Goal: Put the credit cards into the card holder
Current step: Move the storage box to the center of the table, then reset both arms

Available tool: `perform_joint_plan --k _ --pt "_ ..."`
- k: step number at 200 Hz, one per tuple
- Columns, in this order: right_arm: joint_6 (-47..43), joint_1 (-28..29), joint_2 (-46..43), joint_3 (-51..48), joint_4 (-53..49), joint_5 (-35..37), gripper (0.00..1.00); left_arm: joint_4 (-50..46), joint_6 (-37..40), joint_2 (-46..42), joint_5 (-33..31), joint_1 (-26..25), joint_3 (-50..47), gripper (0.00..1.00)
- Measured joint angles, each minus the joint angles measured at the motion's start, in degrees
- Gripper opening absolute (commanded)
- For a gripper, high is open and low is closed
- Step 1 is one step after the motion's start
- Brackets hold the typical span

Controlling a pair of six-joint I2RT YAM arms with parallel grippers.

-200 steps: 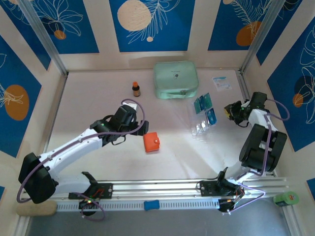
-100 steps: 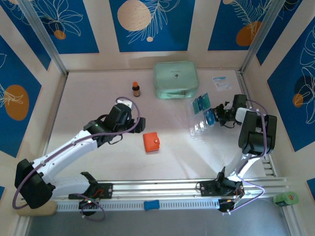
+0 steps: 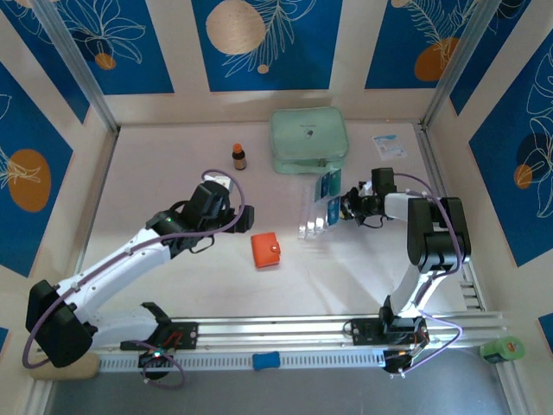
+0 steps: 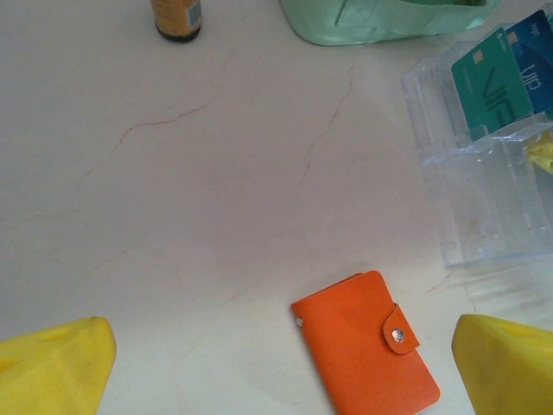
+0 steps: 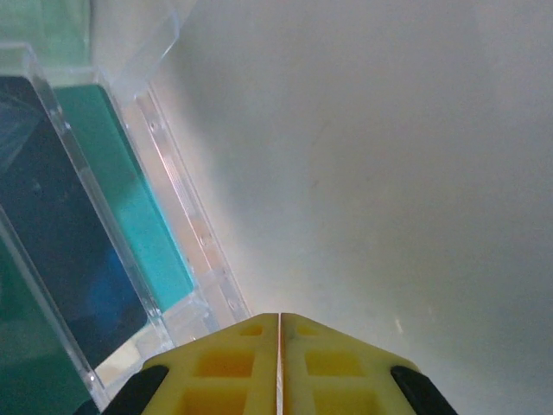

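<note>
On the pale counter [image 3: 173, 164] nothing is filed yet: credit cards [image 3: 327, 192] stand in a clear rack [image 3: 309, 223] and the card holder [image 3: 266, 250] is snapped closed. The left claw [image 3: 240, 221] is spread wide and empty, the right claw [image 5: 279, 346] pinched together on nothing.

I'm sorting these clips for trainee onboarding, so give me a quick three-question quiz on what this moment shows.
1. True or false: the card holder lies shut, its snap flap folded over the front.
2. Where are the credit cards? A: in the clear stand; B: inside the card holder; C: on top of the green case.
3. Fill in: the ___ pincer stands wide open above the card holder.

Key: 1 true; 2 A; 3 left, meaning the left pincer.
</note>
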Motion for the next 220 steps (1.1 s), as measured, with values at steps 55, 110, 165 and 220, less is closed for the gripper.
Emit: perform_joint_plan --k 55,110,165,220 --pt "-1.81 -2.56 -4.79 2.08 -5.95 4.09 0.33 0.11 0.04 -1.20 -0.42 2.43 -0.15 1.00" --pt "-6.91 -12.57 -14.78 4.90 -13.94 9.66 0.63 3.52 3.48 -5.35 -3.08 13.09 -4.96 1.00" --pt "-11.69 -14.60 -20.87 5.42 -18.05 21.59 0.90 14.27 10.14 -5.95 -6.64 25.09 -14.29 1.00" --pt "-13.16 -13.81 -27.41 -7.28 -6.49 35.50 0.99 28.87 14.86 -3.30 -7.30 31.80 -21.44 1.00"
